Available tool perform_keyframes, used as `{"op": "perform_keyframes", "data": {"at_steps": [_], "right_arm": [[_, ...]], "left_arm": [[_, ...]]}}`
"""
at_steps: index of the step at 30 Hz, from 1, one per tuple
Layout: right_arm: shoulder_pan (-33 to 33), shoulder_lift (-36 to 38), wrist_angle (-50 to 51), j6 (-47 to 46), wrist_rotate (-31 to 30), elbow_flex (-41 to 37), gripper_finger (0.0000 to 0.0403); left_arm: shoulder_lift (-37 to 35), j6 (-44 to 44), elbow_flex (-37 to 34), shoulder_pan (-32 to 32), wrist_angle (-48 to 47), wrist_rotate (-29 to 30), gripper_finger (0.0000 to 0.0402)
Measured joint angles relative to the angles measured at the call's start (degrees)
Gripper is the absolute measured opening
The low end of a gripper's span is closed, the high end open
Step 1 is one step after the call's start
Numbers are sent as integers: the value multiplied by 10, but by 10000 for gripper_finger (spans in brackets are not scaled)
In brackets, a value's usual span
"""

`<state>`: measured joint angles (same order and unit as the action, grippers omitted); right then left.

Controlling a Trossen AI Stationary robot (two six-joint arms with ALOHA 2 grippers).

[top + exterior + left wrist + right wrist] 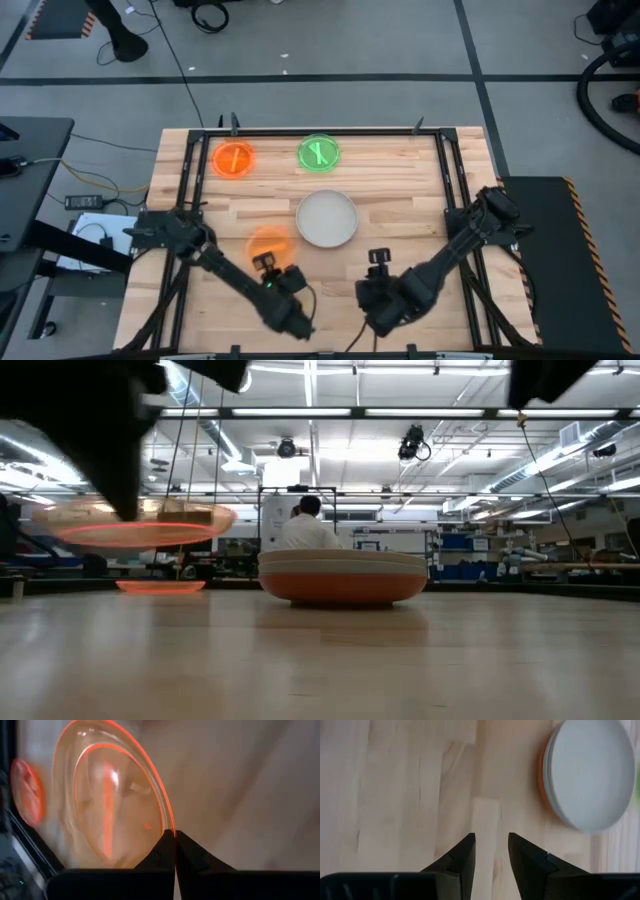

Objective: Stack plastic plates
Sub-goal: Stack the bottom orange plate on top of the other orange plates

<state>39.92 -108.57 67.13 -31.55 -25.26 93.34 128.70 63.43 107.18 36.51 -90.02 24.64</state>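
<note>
My left gripper point(175, 851) pinches an orange plate's point(115, 805) rim above the table point(400, 190), left of the stack point(327, 218); my right gripper point(491, 851) hangs parted.

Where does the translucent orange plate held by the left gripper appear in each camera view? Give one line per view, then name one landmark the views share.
High view: held orange plate, lower left of centre, beside the stacked plates.
Low view: left, lifted off the table.
Left wrist view: fills the left half, its rim pinched by the left gripper.
Right wrist view: not in it.
Shared landmark: the stacked plates, absent only from the left wrist view.
</note>
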Motion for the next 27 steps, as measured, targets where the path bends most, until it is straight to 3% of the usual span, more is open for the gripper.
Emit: {"op": "perform_keyframes", "data": {"at_steps": [8,15,23,27], "right_arm": [[57,0,46,-70,0,0,126],[69,0,50,-53,-12,0,126],[11,0,46,64,-77,0,126],[-47,0,25,133,-79,0,126]], "left_arm": [[-67,-95,-22,-66,1,54,3],[-178,-102,-173,-129,-1,74,3],[-326,-125,-327,-238,19,114,2],[-386,-192,-381,-313,76,120,2]]}}
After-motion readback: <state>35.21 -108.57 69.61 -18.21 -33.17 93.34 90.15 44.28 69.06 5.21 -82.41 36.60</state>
